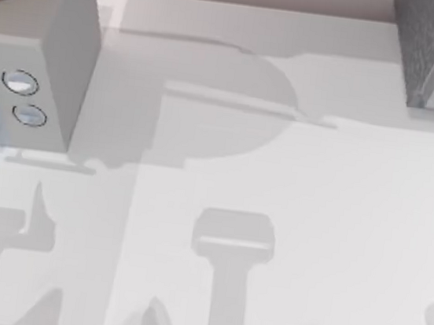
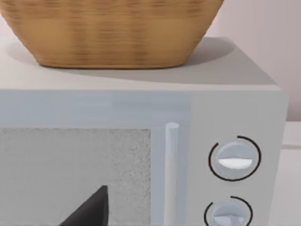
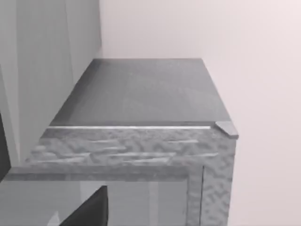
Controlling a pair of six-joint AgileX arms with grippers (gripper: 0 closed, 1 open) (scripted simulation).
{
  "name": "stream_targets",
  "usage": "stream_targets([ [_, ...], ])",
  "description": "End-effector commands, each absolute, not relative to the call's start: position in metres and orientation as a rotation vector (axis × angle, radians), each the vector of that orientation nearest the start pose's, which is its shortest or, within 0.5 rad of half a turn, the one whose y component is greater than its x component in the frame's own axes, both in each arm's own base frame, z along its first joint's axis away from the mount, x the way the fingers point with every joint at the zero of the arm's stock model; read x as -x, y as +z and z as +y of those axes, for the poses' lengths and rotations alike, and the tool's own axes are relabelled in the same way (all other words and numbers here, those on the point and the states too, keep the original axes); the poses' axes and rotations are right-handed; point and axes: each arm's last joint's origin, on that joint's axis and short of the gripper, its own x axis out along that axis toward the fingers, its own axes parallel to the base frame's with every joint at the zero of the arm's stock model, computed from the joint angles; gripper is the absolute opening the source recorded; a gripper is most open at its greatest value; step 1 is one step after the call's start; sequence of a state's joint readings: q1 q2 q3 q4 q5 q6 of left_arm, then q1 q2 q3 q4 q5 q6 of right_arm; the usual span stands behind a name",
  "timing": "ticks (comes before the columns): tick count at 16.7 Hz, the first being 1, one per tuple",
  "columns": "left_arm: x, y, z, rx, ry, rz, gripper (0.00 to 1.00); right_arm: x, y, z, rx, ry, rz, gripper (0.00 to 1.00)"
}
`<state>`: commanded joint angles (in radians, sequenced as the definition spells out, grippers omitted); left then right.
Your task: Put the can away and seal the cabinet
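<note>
The left gripper's dark fingertip [image 2: 89,209] is pointing at the door of a white microwave [image 2: 141,155] with two knobs [image 2: 234,159], and a woven basket [image 2: 113,30] is sitting on top of it; how wide that gripper is standing I cannot tell. The right wrist view is showing a dark fingertip [image 3: 89,212] before a grey cabinet [image 3: 141,117] at the table's [image 1: 313,222] far right.

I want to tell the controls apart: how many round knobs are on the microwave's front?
2: an upper knob and a lower knob, stacked beside the door handle on the microwave, at the table's left.
</note>
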<state>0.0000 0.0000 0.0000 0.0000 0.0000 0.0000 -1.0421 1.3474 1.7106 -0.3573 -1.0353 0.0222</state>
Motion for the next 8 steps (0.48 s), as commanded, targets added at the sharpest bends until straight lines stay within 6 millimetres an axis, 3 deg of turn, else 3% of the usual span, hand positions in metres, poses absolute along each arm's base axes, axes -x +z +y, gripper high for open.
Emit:
stream_targets([
  [8,-0.1057,0.1600,-0.0012,0.000,0.000,0.000,1.00,-0.1569,0.5091,-0.1995,-0.005,0.008,0.007,1.00],
])
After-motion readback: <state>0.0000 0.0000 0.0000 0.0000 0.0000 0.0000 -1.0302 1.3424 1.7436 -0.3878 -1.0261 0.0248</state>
